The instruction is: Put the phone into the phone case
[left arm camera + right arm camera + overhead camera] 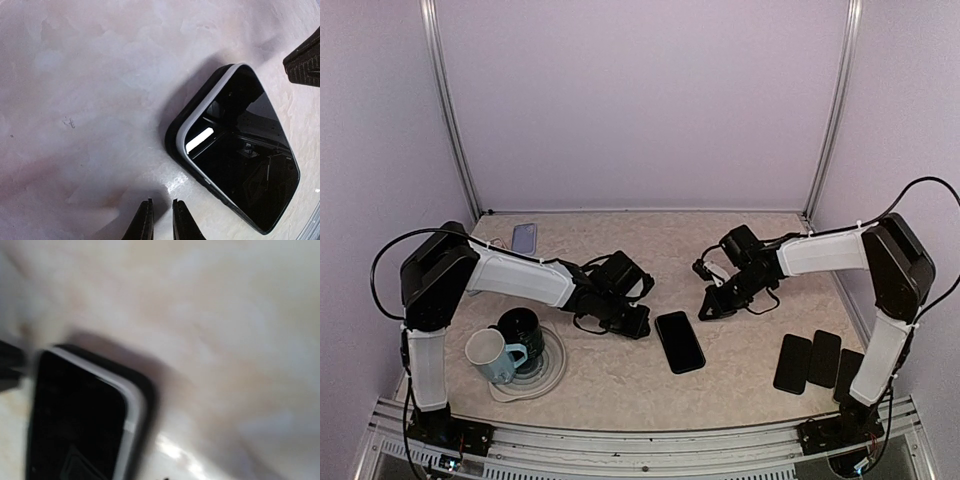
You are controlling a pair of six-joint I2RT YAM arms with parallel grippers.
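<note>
The phone [680,341], a black screen with a silver rim, lies flat at the table's middle inside a black phone case [172,137] that wraps its edge. In the left wrist view the phone [245,165] is to the right of my left gripper [162,222], whose fingers stand a narrow gap apart over bare table with nothing between them. From above, the left gripper [635,322] is just left of the phone's far end. My right gripper [708,308] hovers shut just beyond its far right corner, holding nothing. The blurred right wrist view shows the phone [75,420] and the case's edge [145,390].
A light blue mug [488,355] and a dark mug [523,330] stand on a round plate [552,375] at the near left. A pale purple case [524,238] lies at the back left. Three flat black slabs [823,360] lie side by side at the near right.
</note>
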